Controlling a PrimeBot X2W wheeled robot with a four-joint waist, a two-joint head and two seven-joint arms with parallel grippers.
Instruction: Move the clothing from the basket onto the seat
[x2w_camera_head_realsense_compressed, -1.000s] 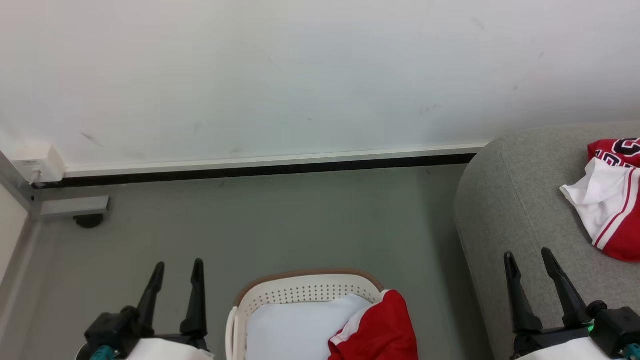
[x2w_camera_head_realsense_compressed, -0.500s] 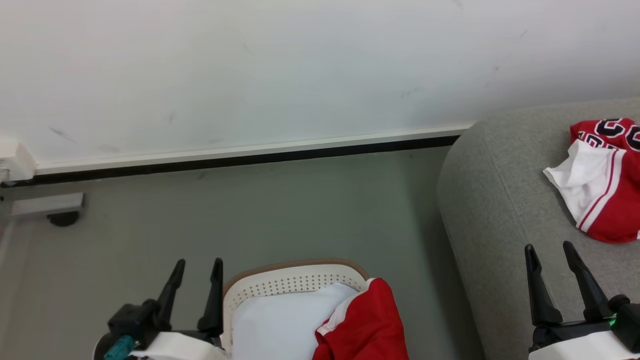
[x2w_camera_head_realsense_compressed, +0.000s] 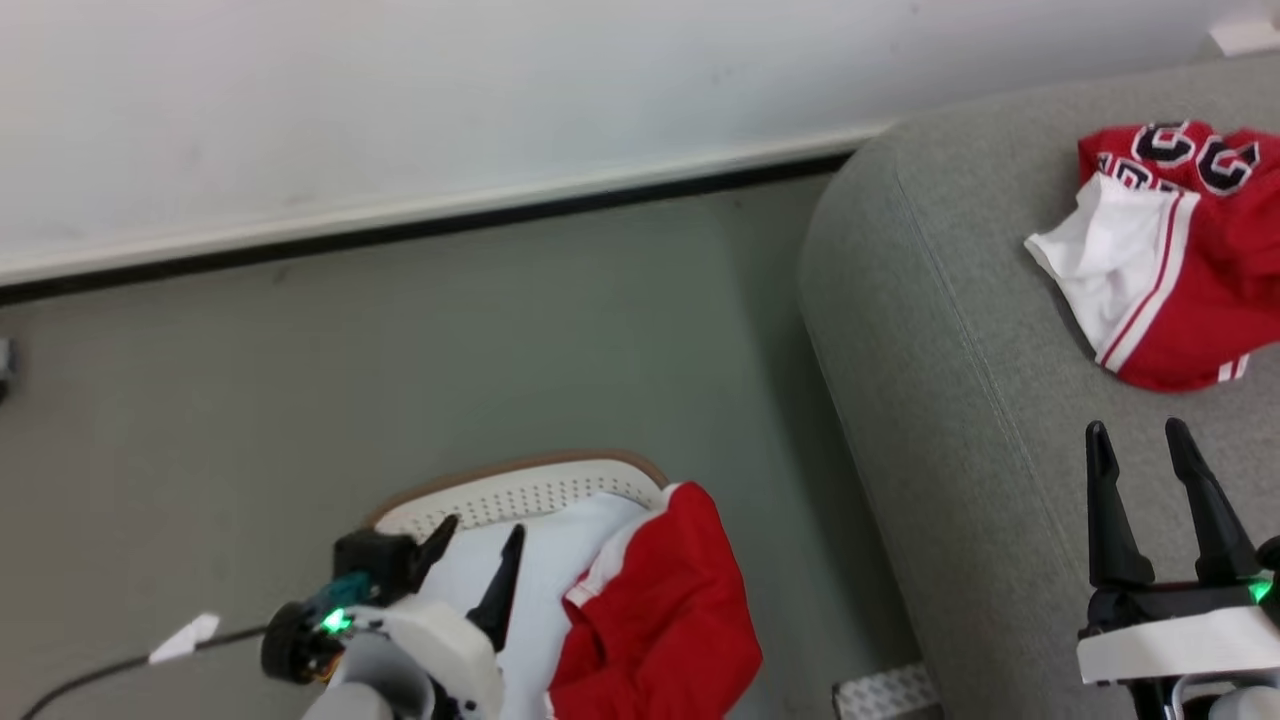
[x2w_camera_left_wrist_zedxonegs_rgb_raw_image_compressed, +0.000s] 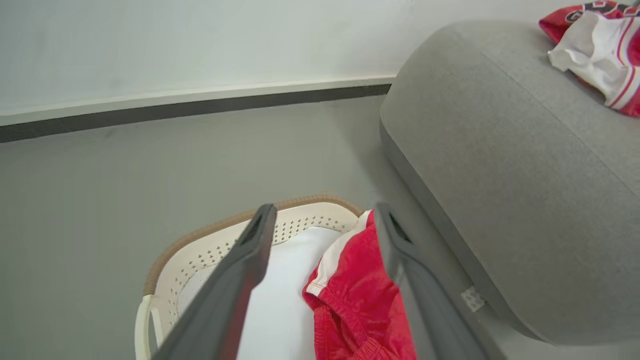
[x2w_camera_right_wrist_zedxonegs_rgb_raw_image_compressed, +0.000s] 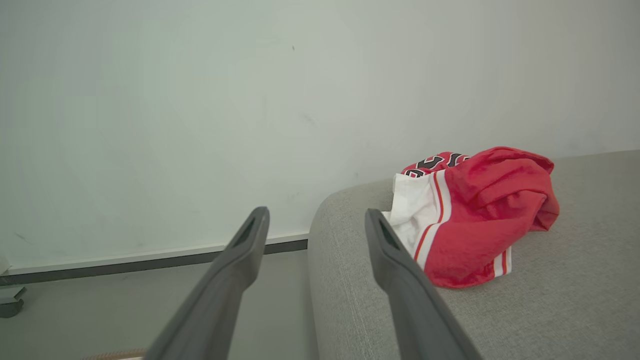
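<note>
The cream basket with its brown rim stands on the floor left of the seat, a grey sofa. Red clothing with a white stripe hangs over the basket's right side, beside a pale cushion. My left gripper hovers open over the basket's left part, apart from the red cloth. In the left wrist view its open gripper frames the basket and the clothing. Another red-white jersey lies on the sofa. My right gripper stands open over the sofa, short of that jersey.
Grey floor runs from the basket to a white wall with a dark baseboard. A dark cable with a white tag runs from my left gripper to the lower left. The sofa's rounded end stands close to the basket's right side.
The head camera has turned right and down, so the whole picture shifted. My left gripper has swung right, from beside the basket to over it. Both grippers stay open.
</note>
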